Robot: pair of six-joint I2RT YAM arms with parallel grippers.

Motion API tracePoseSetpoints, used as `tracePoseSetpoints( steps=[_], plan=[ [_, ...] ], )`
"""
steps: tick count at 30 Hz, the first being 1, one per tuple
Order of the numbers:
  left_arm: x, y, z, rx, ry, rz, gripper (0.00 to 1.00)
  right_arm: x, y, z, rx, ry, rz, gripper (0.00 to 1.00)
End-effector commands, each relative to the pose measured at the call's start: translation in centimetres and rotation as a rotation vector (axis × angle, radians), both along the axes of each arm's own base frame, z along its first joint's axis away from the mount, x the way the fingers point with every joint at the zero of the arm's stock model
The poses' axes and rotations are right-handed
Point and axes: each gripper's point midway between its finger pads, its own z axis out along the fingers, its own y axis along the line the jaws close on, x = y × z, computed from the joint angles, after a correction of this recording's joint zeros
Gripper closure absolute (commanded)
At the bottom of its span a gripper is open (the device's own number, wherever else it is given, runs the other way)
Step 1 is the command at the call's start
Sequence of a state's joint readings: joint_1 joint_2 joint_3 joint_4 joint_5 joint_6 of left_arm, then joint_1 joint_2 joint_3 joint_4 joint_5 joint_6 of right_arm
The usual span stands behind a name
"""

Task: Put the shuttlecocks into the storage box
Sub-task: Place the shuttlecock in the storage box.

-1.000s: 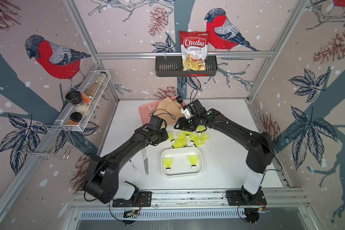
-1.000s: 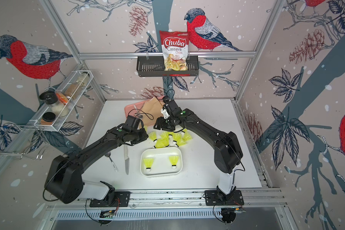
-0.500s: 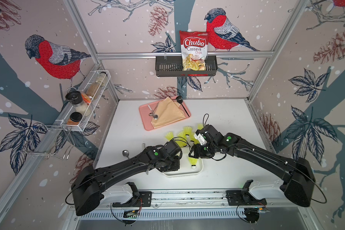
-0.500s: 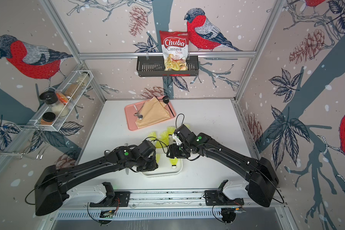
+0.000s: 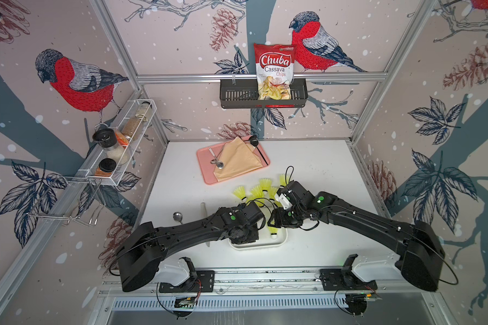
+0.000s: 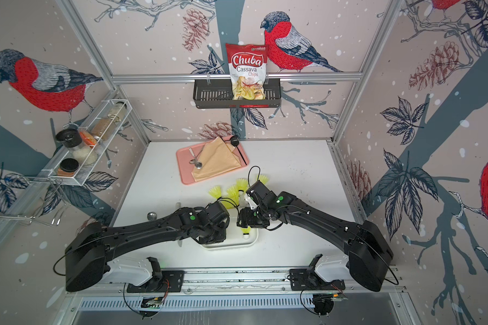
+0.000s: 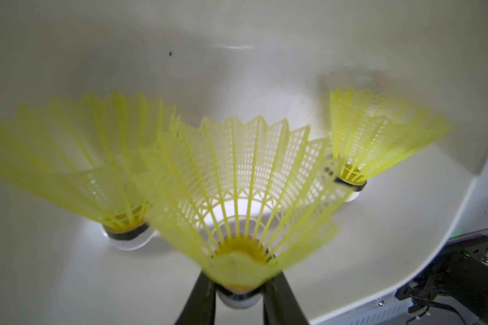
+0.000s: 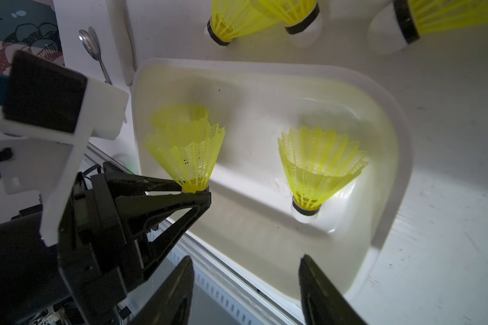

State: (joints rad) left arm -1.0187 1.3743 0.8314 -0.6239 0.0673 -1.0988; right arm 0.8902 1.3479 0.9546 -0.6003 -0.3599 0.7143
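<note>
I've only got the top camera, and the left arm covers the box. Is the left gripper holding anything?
Observer: Yes. The left gripper is shut on the base of the held shuttlecock, over the storage box.
Operator: How many are already inside?
Observer: Two: one shuttlecock and another shuttlecock, both lying on their sides.
Operator: And the right gripper?
Observer: The right gripper is open and empty.

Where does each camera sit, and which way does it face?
Top views: high at the front, looking down and back over the white table; both black arms show whole.
Left wrist: looks along the left gripper, shut on a neon yellow plastic shuttlecock, into the white rounded plastic storage box.
Right wrist: looks past the open right gripper down into that box.
Shared: both wrist views show the held shuttlecock.
</note>
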Motion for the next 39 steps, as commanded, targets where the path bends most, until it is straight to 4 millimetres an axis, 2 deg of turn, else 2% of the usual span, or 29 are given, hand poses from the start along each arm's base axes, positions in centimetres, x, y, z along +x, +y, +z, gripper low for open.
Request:
tracePoseSetpoints(
  steps=[1, 7, 14, 24, 33, 39],
  plan=[
    [0.7, -0.1, -0.1, 0.017, -0.029, 0.003, 0.92, 0.8, 0.5, 0.1, 0.033, 0.002, -0.029, 0.39],
    [1.1, 0.0, -1.0, 0.059, -0.034, -0.007, 0.92, 2.5, -0.1, 0.0, 0.034, -0.007, -0.072, 0.39],
    [1.4, 0.2, -1.6, 0.103, -0.033, -0.005, 0.91, 2.9, 0.1, -0.1, 0.035, -0.004, -0.065, 0.39],
    [1.3, 0.7, -2.2, 0.145, -0.021, -0.010, 0.75, 3.2, 0.4, -0.2, 0.036, 0.000, -0.065, 0.39],
    [1.5, 0.5, -2.4, 0.158, -0.021, -0.025, 0.65, 3.3, 0.4, -0.2, 0.037, 0.004, -0.066, 0.38],
    [1.5, 0.6, -2.2, 0.156, -0.025, -0.024, 0.63, 3.0, 0.5, 0.1, 0.047, 0.008, -0.059, 0.38]
  ],
)
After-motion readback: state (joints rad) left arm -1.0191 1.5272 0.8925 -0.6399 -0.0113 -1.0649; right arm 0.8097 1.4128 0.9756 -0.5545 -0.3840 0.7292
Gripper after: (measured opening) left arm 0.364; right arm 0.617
